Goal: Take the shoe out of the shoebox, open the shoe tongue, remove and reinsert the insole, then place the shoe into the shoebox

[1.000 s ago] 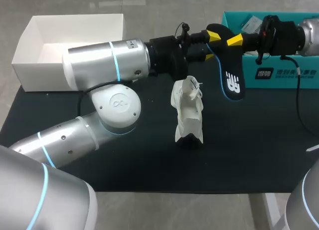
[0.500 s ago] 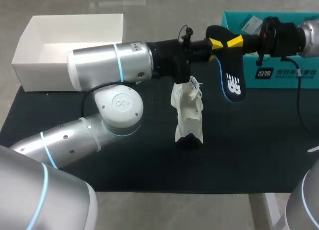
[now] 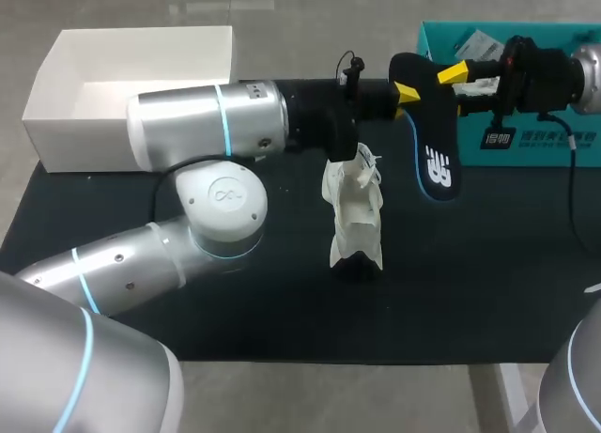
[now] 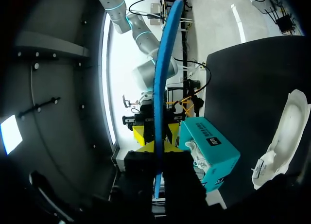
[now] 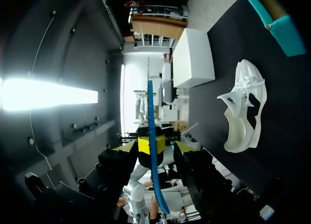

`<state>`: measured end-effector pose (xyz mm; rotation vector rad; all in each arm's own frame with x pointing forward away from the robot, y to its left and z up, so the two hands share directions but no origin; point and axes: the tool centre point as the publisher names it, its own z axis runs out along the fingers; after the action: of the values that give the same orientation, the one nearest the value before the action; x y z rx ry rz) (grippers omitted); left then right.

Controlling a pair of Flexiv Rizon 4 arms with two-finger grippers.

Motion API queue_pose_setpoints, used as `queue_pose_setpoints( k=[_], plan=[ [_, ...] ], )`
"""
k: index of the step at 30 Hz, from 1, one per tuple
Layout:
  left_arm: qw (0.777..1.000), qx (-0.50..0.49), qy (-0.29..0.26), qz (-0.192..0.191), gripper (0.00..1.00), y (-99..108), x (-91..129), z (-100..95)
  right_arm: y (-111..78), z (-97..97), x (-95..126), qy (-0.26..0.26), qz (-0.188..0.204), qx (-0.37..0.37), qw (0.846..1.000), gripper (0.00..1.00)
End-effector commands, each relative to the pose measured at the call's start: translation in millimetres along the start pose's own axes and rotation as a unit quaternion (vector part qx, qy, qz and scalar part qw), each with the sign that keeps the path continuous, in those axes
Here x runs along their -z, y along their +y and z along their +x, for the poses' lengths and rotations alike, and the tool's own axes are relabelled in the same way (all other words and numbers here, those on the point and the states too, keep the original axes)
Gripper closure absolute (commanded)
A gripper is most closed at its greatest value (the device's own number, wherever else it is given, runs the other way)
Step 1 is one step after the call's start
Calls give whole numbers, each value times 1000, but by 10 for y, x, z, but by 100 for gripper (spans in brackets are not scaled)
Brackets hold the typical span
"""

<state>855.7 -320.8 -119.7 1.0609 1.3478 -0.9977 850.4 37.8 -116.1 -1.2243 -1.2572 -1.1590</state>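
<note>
Insole (image 3: 434, 146) hangs beyond the shoe (image 3: 355, 208), pinched by left gripper (image 3: 406, 92), right gripper (image 3: 460, 80) spread wide; reinsertion likely next, needing careful alignment

White shoe (image 3: 357, 203), black insole (image 3: 432, 123) (blue-edged, white logo), teal box (image 3: 526, 157), white shoebox (image 3: 75, 142), black mat (image 3: 470, 283)

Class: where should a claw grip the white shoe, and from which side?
The collar rim of the white fabric shoe, probably from above: it seems to stand on its sole, opening facing that way, offering a thin edge.
</note>
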Motion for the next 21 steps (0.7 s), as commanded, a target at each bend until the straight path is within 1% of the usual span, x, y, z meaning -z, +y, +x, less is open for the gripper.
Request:
queue_pose_setpoints(
  k=[1,5,10,15,21],
  plan=[
    [1000,4,6,4,100,10,114,15,-103,2,163,-16,-14,-4,1000,0],
    [1000,14,10,6,100,34,223,32,-136,-38,336,-29,-27,-11,999,0],
    [1000,20,15,8,100,39,336,58,-164,-82,487,-47,-36,-16,998,0],
    [999,29,17,5,100,44,415,85,-175,-65,556,-58,-44,-14,997,0],
    [999,32,12,9,100,48,471,42,-188,-91,597,-60,-50,-15,997,0]
  ],
)
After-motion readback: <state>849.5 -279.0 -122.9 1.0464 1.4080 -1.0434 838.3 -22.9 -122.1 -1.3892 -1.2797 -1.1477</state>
